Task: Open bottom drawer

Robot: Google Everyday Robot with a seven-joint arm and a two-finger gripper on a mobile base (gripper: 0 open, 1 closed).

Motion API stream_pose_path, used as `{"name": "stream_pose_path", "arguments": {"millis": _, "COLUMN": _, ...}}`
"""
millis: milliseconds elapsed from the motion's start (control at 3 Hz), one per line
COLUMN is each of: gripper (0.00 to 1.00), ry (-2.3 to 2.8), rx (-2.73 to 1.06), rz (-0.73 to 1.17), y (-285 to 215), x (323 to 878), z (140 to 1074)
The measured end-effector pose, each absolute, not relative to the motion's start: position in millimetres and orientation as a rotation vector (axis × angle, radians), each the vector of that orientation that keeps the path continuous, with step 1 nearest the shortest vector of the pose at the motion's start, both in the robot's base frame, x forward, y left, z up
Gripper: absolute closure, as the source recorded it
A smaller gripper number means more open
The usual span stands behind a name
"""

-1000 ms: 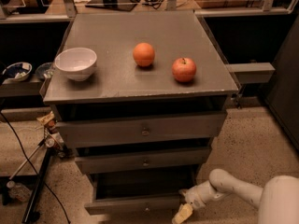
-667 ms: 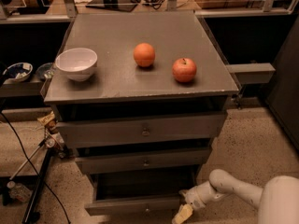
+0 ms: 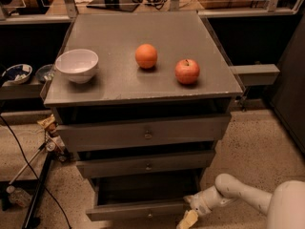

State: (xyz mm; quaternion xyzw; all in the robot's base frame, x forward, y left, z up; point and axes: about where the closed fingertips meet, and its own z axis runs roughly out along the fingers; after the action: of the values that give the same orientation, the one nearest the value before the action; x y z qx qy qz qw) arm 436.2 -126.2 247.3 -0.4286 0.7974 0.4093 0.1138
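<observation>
The bottom drawer (image 3: 136, 209) is the thin grey strip at the foot of the grey cabinet, with a small knob (image 3: 149, 214) at its middle. It stands pulled out, with a dark gap behind its front. My gripper (image 3: 188, 217) is at the drawer front's right end, low near the floor, on the white arm (image 3: 238, 190) coming in from the lower right. Its yellowish fingertips (image 3: 188, 219) point down and left. The mid-sized drawer front (image 3: 145, 165) and the tallest drawer front (image 3: 145, 133) sit above.
On the cabinet top (image 3: 119, 75) are a white bowl (image 3: 76, 65), an orange (image 3: 146, 56) and a red apple (image 3: 187, 71). Black cables (image 3: 28, 166) and a stand leg run over the speckled floor at left. A shelf with bowls (image 3: 16, 73) is at far left.
</observation>
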Motion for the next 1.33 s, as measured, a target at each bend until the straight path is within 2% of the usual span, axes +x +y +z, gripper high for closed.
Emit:
{"name": "stream_pose_path", "arguments": {"millis": 333, "gripper": 0.0, "ry": 2.339, "rx": -1.257, "rz": 1.191, "y": -126, "x": 437, "z": 248}}
{"name": "stream_pose_path", "arguments": {"millis": 1000, "gripper": 0.0, "ry": 2.326, "rx": -1.292, "rz": 0.989, "y": -117, "x": 463, "z": 272}}
{"name": "stream_pose_path", "arguments": {"millis": 1333, "gripper": 0.0, "ry": 2.322, "rx": -1.297, "rz": 0.977, "y": -117, "x": 465, "z": 274}}
